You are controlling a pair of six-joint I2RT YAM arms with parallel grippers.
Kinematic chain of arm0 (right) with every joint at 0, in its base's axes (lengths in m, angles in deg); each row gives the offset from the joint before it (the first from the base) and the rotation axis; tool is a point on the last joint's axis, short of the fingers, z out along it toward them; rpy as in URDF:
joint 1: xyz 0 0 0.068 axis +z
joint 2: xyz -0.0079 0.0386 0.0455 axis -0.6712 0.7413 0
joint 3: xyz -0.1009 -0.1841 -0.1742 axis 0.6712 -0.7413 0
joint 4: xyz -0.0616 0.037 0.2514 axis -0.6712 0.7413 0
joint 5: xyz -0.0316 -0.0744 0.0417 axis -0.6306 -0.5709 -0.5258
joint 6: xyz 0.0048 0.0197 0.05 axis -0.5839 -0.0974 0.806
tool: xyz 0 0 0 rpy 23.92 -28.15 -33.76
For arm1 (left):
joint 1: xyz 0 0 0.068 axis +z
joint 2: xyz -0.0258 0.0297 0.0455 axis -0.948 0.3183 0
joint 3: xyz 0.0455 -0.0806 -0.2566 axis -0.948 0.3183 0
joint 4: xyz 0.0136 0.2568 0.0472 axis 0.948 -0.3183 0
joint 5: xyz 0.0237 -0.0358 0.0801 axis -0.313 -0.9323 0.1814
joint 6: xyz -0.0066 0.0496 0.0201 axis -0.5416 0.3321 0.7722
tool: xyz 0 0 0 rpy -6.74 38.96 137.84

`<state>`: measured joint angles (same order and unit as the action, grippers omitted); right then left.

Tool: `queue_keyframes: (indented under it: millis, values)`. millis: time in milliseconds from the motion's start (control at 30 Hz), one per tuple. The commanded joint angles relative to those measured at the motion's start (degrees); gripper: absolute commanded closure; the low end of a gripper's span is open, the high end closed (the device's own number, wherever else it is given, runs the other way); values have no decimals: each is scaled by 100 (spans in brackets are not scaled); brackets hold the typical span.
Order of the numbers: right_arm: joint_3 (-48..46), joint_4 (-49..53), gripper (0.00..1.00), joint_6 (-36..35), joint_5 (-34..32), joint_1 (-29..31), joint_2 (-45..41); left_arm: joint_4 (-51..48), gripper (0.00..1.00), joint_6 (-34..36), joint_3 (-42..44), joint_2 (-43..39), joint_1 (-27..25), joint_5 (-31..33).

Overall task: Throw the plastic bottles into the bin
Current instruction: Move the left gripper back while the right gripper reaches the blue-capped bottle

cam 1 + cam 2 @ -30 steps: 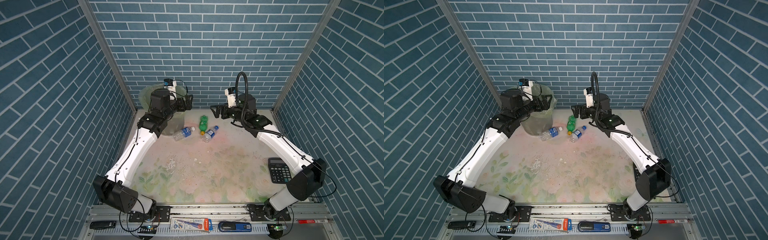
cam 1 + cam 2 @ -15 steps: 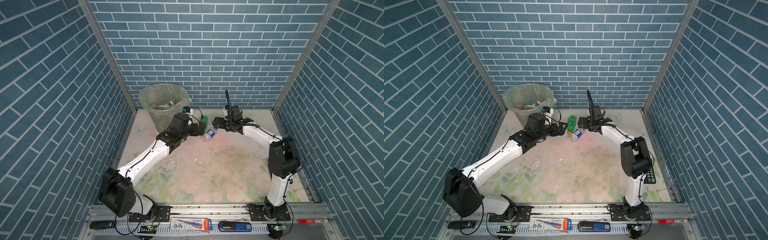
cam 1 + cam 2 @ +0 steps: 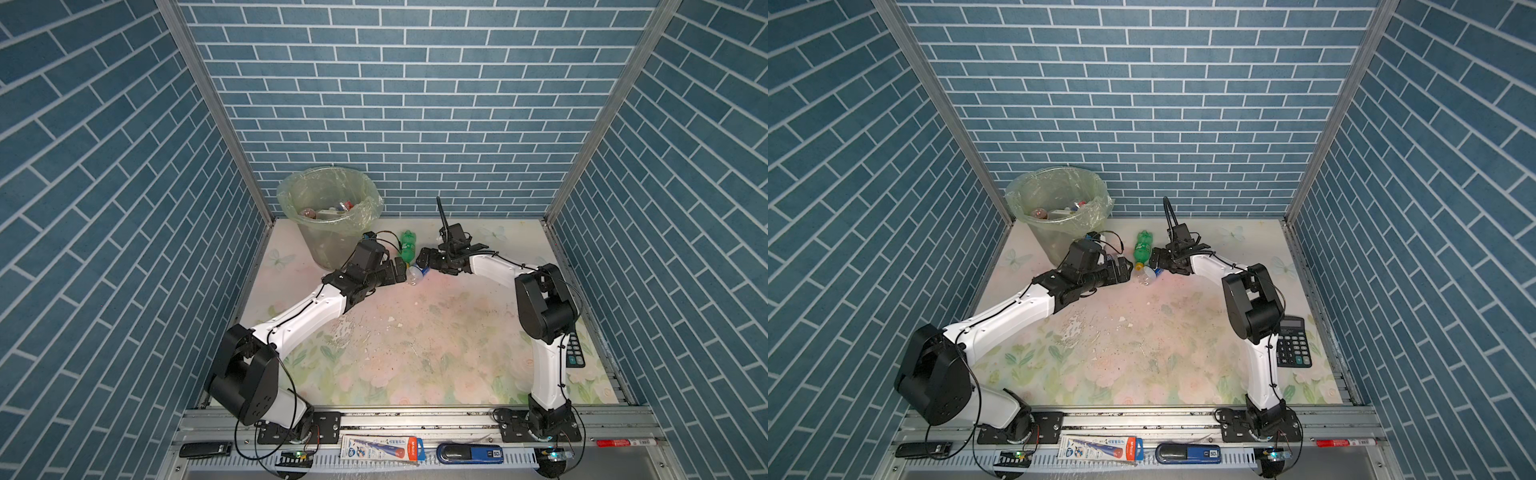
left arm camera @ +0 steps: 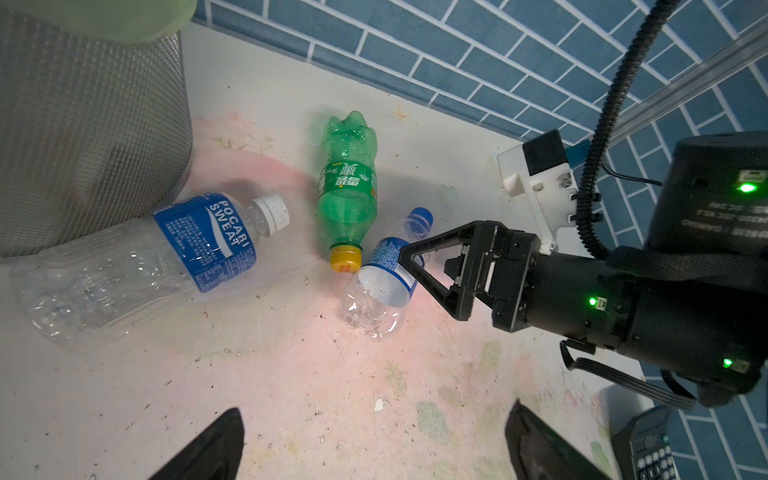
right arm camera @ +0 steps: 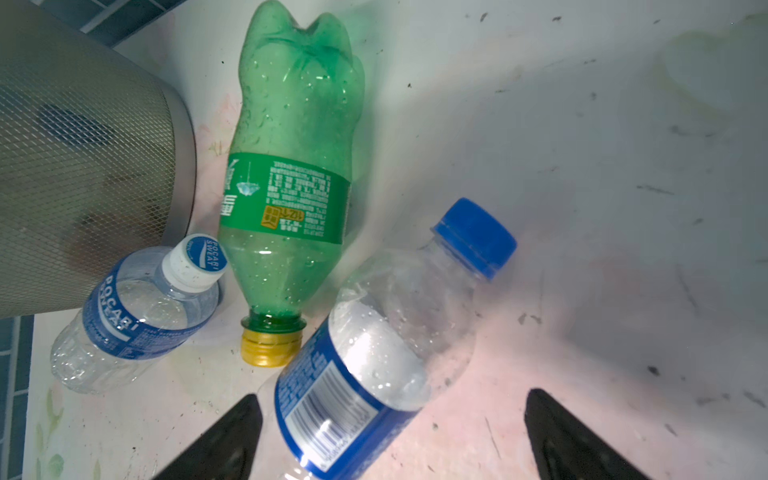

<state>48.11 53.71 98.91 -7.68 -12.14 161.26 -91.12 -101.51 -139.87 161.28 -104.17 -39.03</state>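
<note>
Our right claw (image 5: 392,395) gapes around one blue-capped bottle (image 5: 399,332), ungripped; our left claw (image 4: 376,409) gapes empty, facing it. Beyond them lie one green bottle (image 4: 347,187) and one Pocari bottle (image 4: 166,253) — three lying flat — then one bin (image 3: 328,232). Left arm (image 3: 303,316) and right arm (image 3: 494,268) reach low, converging.

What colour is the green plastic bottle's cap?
Yellow: the cap of the green plastic bottle shows best in the right wrist view.

Reading "POCARI SWEAT" in white on the blue label of the clear white-capped bottle (image 4: 137,266), repeating on its cap (image 5: 195,259). Showing Chinese characters on the green bottle (image 4: 347,187). Showing a barcode and unreadably fine print on the blue-capped bottle (image 5: 374,374).
</note>
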Motion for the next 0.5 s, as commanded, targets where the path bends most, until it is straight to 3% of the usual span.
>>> queue_keyframes:
  millis: [0,200,467]
  values:
    - [293,-43,2,237,27,125,176,211,1,-80,272,-174,-37,236]
    - [378,39,7,355,-125,208,368,1161,1,271,1007,-433,-38,34]
    - [303,128,16,331,-290,255,424,292,1,132,712,-208,-32,499]
